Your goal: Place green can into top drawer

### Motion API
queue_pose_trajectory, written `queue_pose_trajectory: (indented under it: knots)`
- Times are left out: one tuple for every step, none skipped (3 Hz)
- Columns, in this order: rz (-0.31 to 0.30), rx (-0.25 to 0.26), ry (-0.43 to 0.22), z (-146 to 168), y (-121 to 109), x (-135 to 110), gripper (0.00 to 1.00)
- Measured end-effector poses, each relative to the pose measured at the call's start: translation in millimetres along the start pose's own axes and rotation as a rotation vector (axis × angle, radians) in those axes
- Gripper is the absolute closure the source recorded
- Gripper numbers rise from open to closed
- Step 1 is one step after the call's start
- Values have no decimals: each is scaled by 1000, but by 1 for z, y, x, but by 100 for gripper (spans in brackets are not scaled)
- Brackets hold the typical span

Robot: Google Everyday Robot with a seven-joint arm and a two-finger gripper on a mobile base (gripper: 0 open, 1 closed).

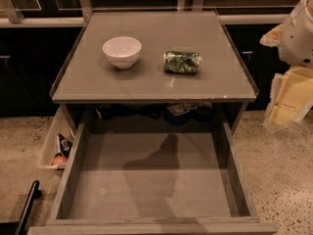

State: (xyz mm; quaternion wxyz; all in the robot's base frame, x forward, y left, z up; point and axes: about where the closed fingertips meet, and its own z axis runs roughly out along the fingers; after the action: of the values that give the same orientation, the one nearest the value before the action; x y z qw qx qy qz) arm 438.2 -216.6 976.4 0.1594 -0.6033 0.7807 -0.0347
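The green can (182, 62) lies on its side on the grey cabinet top (146, 82), right of centre. The top drawer (151, 180) is pulled fully open below it, and its flat grey bottom holds nothing. My gripper (288, 99) is at the right edge of the view, out beside the cabinet's right side. It is well to the right of the can and holds nothing I can see. The white arm housing (301, 31) sits above it.
A white round bowl (122, 51) stands on the cabinet top left of the can. A narrow pale plastic bin (56, 148) with small colourful items hangs at the drawer's left. A black bar (27, 207) lies on the speckled floor at bottom left. Dark cabinets line the back.
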Motion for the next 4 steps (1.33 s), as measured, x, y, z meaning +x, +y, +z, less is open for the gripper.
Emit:
queue_pose_trajectory:
  knots:
    - [0, 0, 0, 0, 0, 0, 0]
    - [-4, 15, -19, 2, -7, -3, 0]
    - [-19, 44, -48, 13, -23, -5, 0]
    - [-49, 51, -108, 34, -45, -10, 0]
